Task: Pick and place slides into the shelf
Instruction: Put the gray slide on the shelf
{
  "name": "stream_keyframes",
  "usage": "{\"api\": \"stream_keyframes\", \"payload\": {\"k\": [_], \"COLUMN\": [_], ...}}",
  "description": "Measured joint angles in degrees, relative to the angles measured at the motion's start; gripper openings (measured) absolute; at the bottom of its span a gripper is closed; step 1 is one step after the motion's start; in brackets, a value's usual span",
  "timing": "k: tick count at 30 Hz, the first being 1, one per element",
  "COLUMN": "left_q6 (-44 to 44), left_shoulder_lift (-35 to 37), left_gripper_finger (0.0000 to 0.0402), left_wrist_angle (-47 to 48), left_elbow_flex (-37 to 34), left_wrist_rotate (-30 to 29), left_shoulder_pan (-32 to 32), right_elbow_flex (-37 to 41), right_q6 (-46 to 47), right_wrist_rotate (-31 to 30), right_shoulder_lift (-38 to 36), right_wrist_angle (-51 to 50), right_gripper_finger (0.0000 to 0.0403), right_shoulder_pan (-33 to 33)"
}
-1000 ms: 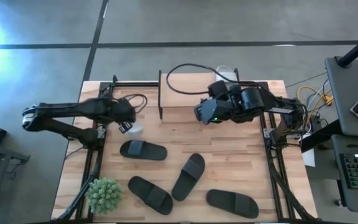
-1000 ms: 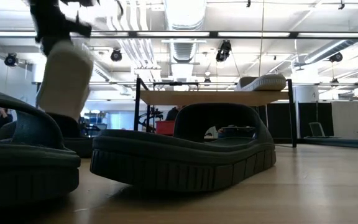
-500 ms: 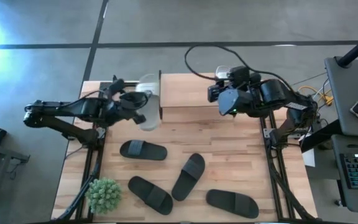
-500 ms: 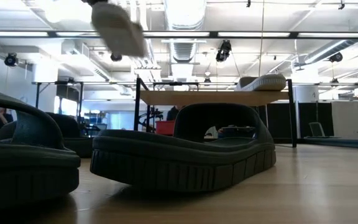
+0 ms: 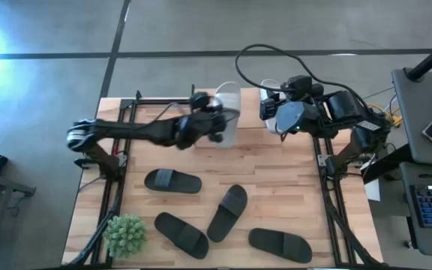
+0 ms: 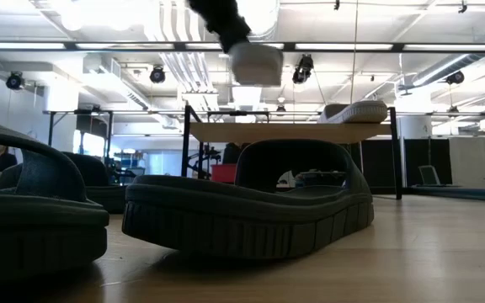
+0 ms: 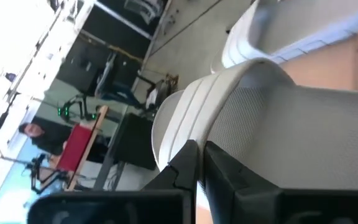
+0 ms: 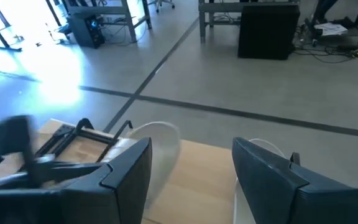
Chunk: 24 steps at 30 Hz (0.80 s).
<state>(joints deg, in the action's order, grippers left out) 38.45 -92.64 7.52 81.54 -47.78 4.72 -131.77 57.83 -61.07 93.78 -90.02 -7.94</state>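
Observation:
My left gripper [image 5: 217, 124] is shut on a white slide [image 5: 229, 112], held in the air over the shelf's wooden top board [image 5: 252, 105]. In the low view this slide [image 6: 256, 63] hangs above the board [image 6: 289, 131]. A second white slide [image 6: 356, 111] lies sole-down on the board's right part. My right gripper [image 5: 270, 112] is open and hovers beside that slide, touching nothing. Several black slides [image 5: 172, 181] [image 5: 227, 212] [image 5: 279, 245] lie flat on the table in front of the shelf. My left gripper pinches the white slide between its two fingers [image 7: 188, 163] at the edge of the striped strap [image 7: 197, 115]. The fingers reach in roughly level from the table's left. The slide is lifted clear, above the shelf board, roughly level, sole down.
A green bushy plant [image 5: 124, 235] stands at the table's near left corner. Black frame rails run along both table sides [image 5: 115, 187] [image 5: 328, 195]. A cable loops above the right arm [image 5: 253, 56]. Bare wood lies between shelf and black slides [image 5: 276, 172].
My left gripper has carried the white slide from the table's left side up and toward the right and far edge, over the shelf top; the slide has turned from hanging to roughly level. My right gripper has drawn back from the shelf's front toward the far right.

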Motion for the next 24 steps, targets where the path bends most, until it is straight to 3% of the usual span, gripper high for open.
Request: {"api": "stream_keyframes", "payload": {"k": [9, 12, 24], "left_q6": [-5.4, -10.7, -12.5], "left_shoulder_lift": [-15.3, -17.9, -26.6], "left_gripper_finger": [0.0000, 0.0000, 0.0000], "left_wrist_angle": [7.8, 10.3, 6.8], "left_elbow_flex": [21.1, 25.5, 29.7], "left_wrist_rotate": [1.7, 6.6, 8.3], "left_shoulder_pan": [5.0, 6.2, 10.8], "right_elbow_flex": [0.0, 0.0, 0.4], "right_q6": [-1.5, -2.0, -5.9], "right_wrist_rotate": [1.5, 1.6, 4.6], "right_shoulder_lift": [-2.3, -3.0, -3.7], "right_wrist_angle": [0.0, 0.0, 0.0], "right_gripper_finger": [0.0214, 0.0214, 0.0215], "right_shoulder_pan": [-0.1, -0.1, 0.0]}}
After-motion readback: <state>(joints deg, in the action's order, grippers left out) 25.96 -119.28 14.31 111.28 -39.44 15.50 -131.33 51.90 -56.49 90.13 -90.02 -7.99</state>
